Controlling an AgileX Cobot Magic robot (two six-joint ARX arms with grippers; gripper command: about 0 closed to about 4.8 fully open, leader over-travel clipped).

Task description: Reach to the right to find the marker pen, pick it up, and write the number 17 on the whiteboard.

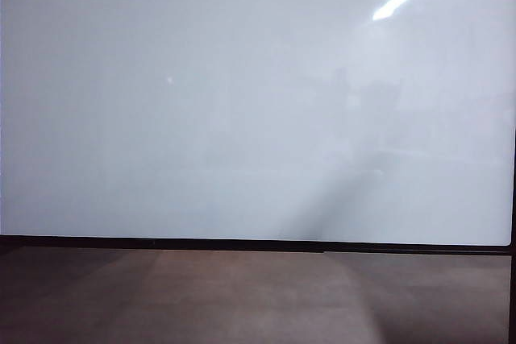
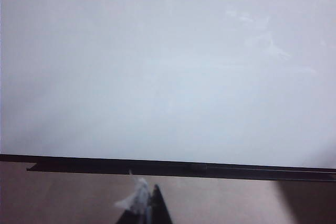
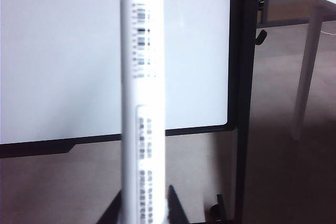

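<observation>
glossy white rectangular whiteboard with thin black frame (image 1: pixel 242 102) fills the background, unmarked. right gripper (image 3: pixel 144 208) clamped on white cylindrical marker pen (image 3: pixel 140 103); left gripper (image 2: pixel 149 205) low, jaws we cannot tell. we should check the cap, then press squarely.

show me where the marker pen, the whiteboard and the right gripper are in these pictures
marker pen (image 3: pixel 140 103), right wrist view, middle of its white printed barrel.
whiteboard (image 1: pixel 201 102), exterior view, bare glossy white face.
right gripper (image 3: pixel 144 203), right wrist view, between the dark fingertips, shut on the pen's lower end.
</observation>
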